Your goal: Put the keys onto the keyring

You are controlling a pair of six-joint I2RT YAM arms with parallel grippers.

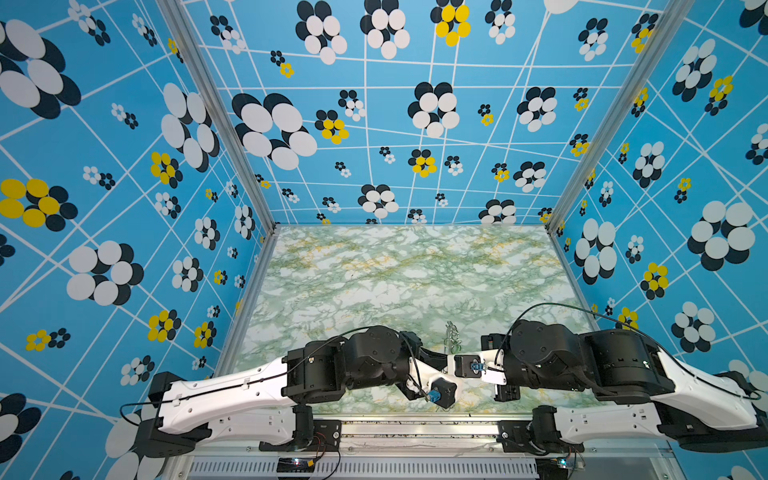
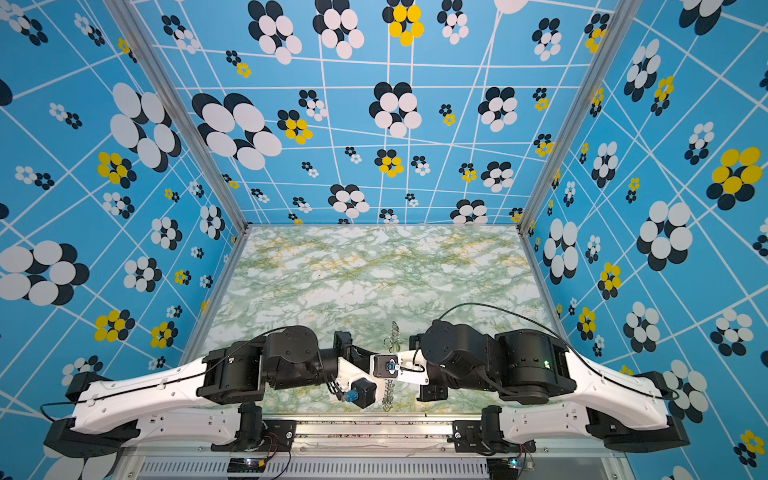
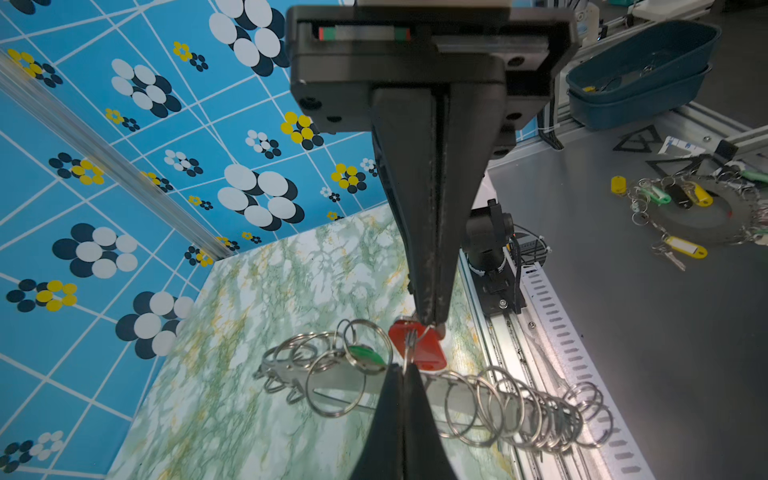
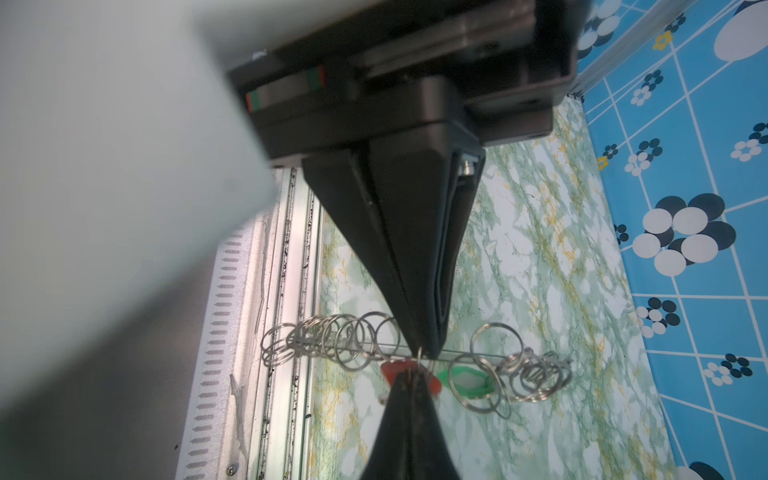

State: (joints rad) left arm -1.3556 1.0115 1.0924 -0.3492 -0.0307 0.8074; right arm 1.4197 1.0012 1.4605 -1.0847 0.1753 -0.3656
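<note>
Where they meet near the counter's [image 3: 249, 311] front edge, both jaws are pinched tight: left jaws on a ring of the keyring [image 3: 340, 384], right jaws on the red-tagged key [image 3: 419, 351], the green-tagged key [image 3: 365, 355] just beside it.

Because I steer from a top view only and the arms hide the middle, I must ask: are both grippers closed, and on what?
Observer: In the left wrist view the left gripper is shut on a thin wire ring.
Operator: And the right one?
Observer: The right gripper is shut on one end of the red tag, close beside that ring.
Operator: And the other key?
Observer: Its green tag sits among the rings of the keyring, next to the red one; whether it is threaded, I cannot tell.
</note>
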